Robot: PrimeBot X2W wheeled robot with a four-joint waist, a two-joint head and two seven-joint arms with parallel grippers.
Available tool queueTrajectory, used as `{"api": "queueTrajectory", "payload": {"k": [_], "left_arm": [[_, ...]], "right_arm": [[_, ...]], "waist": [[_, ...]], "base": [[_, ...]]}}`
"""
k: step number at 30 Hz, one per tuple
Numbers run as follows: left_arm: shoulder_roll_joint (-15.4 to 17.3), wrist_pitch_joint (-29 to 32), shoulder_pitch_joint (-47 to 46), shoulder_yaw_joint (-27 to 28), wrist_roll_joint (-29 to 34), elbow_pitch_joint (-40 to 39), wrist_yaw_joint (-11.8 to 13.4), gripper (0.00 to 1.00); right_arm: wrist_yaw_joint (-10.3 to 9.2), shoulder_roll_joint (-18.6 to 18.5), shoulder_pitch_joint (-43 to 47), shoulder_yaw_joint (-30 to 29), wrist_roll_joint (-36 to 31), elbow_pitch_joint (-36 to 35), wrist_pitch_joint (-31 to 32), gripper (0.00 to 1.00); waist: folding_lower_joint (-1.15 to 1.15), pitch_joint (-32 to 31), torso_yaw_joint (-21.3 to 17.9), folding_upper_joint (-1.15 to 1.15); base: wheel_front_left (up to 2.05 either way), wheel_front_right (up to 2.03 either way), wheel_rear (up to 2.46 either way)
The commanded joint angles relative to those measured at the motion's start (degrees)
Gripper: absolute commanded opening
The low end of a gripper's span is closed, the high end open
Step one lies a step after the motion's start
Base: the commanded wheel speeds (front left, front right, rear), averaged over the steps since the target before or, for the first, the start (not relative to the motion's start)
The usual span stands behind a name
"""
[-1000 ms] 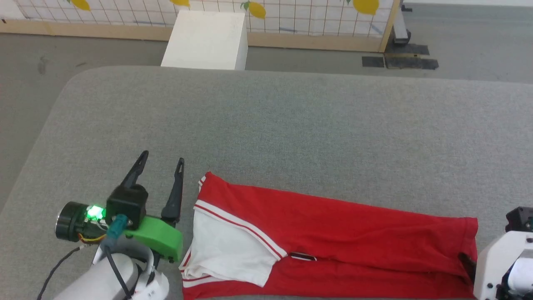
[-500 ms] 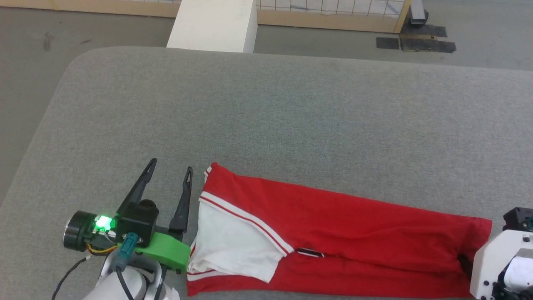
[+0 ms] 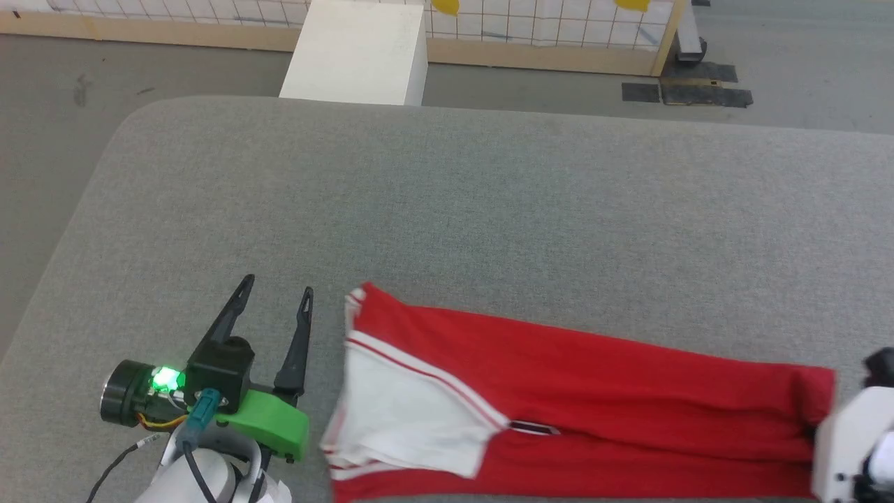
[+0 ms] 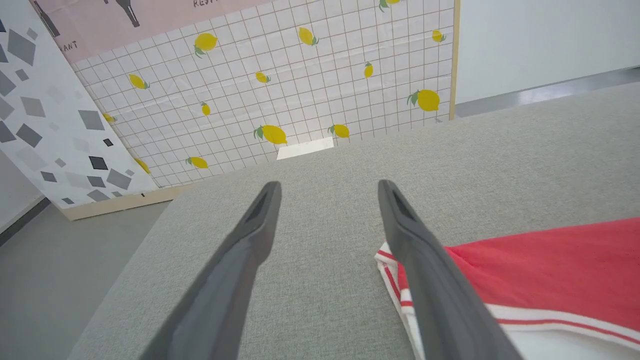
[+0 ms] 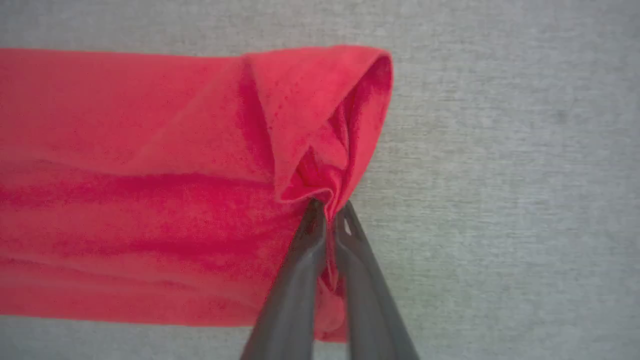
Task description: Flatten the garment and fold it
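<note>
The red jersey T-shirt with white short sleeve and striped trim (image 3: 594, 391) is laid as a long band along the bottom of the head view, on the grey fabric-covered table (image 3: 489, 209).

Against a second earlier: the right gripper (image 5: 330, 205), then spread, is now pressed together, pinching a bunched fold at the shirt's right end. The left gripper (image 3: 276, 286) is kept spread at lower left, just beside the striped sleeve end and apart from it. The head camera is shifted slightly.

Bare grey surface is left open across the upper frame to the rounded far edge. A white block (image 3: 356, 52) is seen beyond.
</note>
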Motion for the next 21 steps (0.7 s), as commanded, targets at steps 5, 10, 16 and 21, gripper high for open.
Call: {"api": "queueTrajectory", "payload": {"k": [5, 10, 16, 21], "left_arm": [[-0.6, -0.4, 1.1, 0.8, 0.9, 0.6, -1.1, 1.00], [-0.7, -0.4, 1.8, 1.2, 0.6, 1.0, -1.4, 1.00], [-0.8, -0.4, 3.1, 1.5, -0.1, 1.6, -1.7, 1.00], [-1.1, -0.4, 3.5, 0.9, -0.5, 2.3, -2.3, 1.00]], "right_arm": [[-0.10, -5.4, -1.4, -4.7, -0.5, 2.9, -3.2, 0.00], [-0.10, -6.9, -1.6, -5.8, 0.2, 5.1, -4.2, 0.00], [-0.10, -7.5, -0.1, -0.9, 5.7, 0.6, -1.0, 0.00], [-0.10, -8.0, 2.9, 4.8, 11.6, -7.8, 6.0, 0.00]], "waist": [[0.00, -0.9, -0.3, 0.00], [0.00, -1.8, -0.4, 0.00], [0.00, -3.7, -1.0, 0.00], [0.00, -5.9, -0.6, 0.00]], "base": [[0.00, 0.00, 0.00], [0.00, 0.00, 0.00], [0.00, 0.00, 0.00], [0.00, 0.00, 0.00]]}}
